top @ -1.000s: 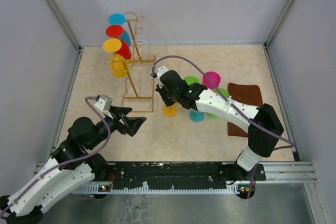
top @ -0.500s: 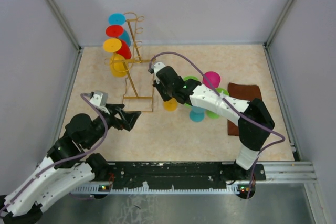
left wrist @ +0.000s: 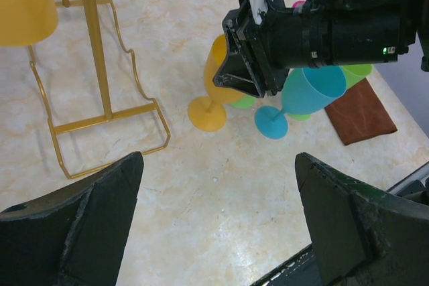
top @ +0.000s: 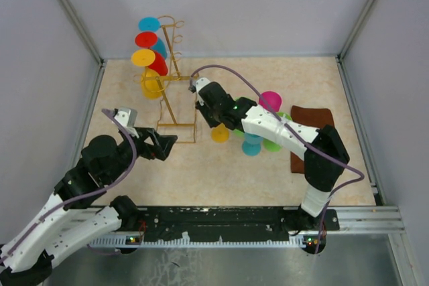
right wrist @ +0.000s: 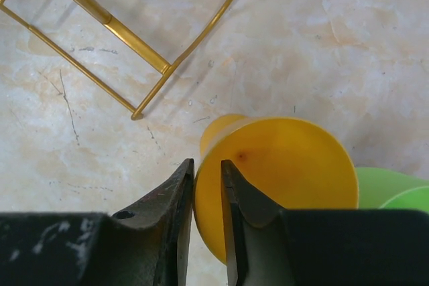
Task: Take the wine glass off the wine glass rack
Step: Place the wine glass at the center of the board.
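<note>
Stands the yellow wine glass (left wrist: pixel 214 65) foot-down on the table (top: pixel 268 185), at three o'clock of the wine glass rack (top: pixel 175 92) base, off its hooks. Straddles the rim with the right tool (right wrist: pixel 206 165), narrowly parted, seemingly slack for release. Holds the left tool (top: pixel 164 147) wide, idle at seven o'clock.

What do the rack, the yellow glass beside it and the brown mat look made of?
Rack: thin metal wire, glossy gold finish, going by its bright highlights. Yellow glass: likely plastic, opaque, smooth, soft sheen. Brown mat: apparently cloth or suede-like fabric, matte, faintly mottled.
</note>
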You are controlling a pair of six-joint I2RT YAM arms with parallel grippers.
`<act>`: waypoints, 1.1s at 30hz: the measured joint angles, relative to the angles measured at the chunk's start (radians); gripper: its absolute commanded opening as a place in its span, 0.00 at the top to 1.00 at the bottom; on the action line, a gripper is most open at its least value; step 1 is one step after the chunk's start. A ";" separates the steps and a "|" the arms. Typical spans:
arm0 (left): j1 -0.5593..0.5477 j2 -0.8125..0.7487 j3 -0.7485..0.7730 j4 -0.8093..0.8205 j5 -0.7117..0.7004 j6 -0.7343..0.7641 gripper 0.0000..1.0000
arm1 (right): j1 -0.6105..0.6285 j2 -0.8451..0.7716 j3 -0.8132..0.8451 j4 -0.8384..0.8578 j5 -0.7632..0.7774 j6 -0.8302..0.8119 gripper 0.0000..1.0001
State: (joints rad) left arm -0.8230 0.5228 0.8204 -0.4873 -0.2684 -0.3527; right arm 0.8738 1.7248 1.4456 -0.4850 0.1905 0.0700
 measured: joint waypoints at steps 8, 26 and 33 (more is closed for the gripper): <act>0.000 0.074 0.130 -0.069 -0.039 0.020 0.01 | 0.000 -0.037 -0.001 -0.006 -0.015 0.005 0.71; 0.000 0.298 0.422 -0.101 0.050 0.077 0.01 | -0.001 -0.684 -0.408 0.150 -0.070 0.085 0.21; 0.013 0.489 0.724 -0.109 0.047 0.153 0.00 | -0.001 -0.876 -0.541 0.181 -0.051 0.150 0.10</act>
State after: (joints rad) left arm -0.8101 1.0119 1.5444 -0.5968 -0.2211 -0.1993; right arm 0.8726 0.8490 0.9043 -0.3038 0.1390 0.2195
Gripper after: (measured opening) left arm 0.996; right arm 0.876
